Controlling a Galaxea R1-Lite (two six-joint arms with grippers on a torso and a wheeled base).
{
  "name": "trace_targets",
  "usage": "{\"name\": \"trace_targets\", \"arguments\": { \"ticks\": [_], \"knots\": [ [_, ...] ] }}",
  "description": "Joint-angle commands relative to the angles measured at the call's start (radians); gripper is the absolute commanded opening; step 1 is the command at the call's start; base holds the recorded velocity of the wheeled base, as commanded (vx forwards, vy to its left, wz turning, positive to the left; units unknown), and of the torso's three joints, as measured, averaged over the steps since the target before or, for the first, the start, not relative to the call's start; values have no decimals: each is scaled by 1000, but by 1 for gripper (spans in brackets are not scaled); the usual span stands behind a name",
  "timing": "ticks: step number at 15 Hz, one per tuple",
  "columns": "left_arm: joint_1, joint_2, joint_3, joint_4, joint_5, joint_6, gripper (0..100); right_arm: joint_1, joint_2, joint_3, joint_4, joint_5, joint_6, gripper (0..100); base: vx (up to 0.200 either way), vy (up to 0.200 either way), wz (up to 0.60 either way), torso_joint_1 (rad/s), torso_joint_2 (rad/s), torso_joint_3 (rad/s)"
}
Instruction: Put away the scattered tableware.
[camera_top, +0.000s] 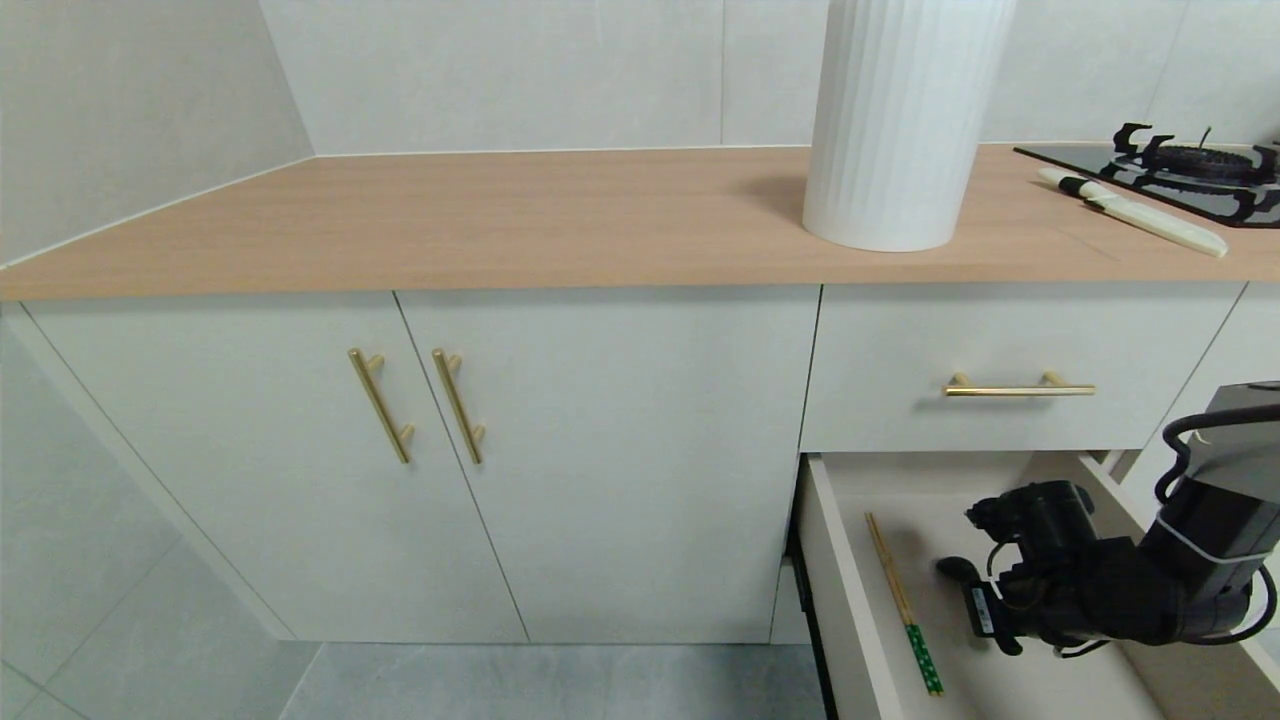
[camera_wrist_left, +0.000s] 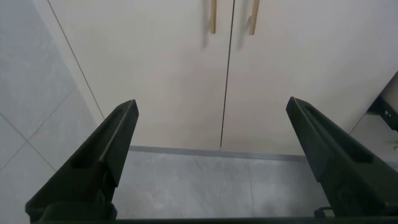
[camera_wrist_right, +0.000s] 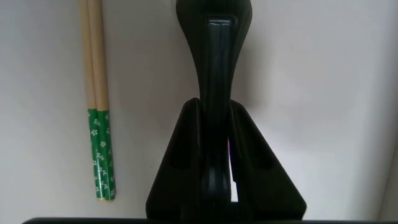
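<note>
Standing by the cabinet run, I see the left jaws spread wide with nothing between them, their two dark fingers (camera_wrist_left: 106, 155) set far apart. They face the pair of pale cabinet doors (camera_wrist_left: 155, 74) and the grey floor (camera_wrist_left: 211, 180) below.

Those doors (camera_top: 300, 470) are shut. Their two gold bar handles (camera_top: 380, 405) sit close together on either side of the seam.

Above them runs the wooden countertop (camera_top: 450, 215). Further right on it stands a tall white ribbed vessel (camera_top: 900, 120), upright and near the front edge.

Beneath the vessel is a closed drawer (camera_top: 1000, 340) with a horizontal gold handle (camera_top: 1018, 389). Under that, a lower drawer (camera_top: 835, 580) is pulled out.

A pair of wooden chopsticks (camera_top: 903, 600) lies on the pulled-out drawer's floor near its left wall. The two sticks lie side by side with their green patterned ends towards the drawer's front. The right wrist camera shows the chopsticks (camera_wrist_right: 98, 124) flat and parallel.

Just right of them, apart and not touching, is a black spoon (camera_top: 958, 570). The right jaws are closed tight on its handle, and the spoon (camera_wrist_right: 213, 56) sticks out past their tips over the drawer's floor. I cannot tell whether its bowl rests on the floor.

The right arm (camera_top: 1200, 540) reaches into the drawer from the right.

Up on the countertop at the far right lies a pale knife (camera_top: 1135, 212). It is beside a black hob with its burner grate (camera_top: 1200, 165).
</note>
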Motion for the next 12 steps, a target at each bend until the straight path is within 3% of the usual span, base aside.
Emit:
{"name": "trace_targets", "arguments": {
  "ticks": [1,3,4,12],
  "knots": [
    [-1,2,0,0,0,0,100,-1,3,1,-11,0,0,0,0,0,0,0,0,0],
    [-1,2,0,0,0,0,100,0,2,3,-17,-6,0,0,0,0,0,0,0,0],
    [1,2,0,0,0,0,100,0,0,3,-17,-11,0,100,0,0,0,0,0,0],
    [1,2,0,0,0,0,100,0,-96,27,-17,-11,13,100,0,0,0,0,0,0]
  ]
}}
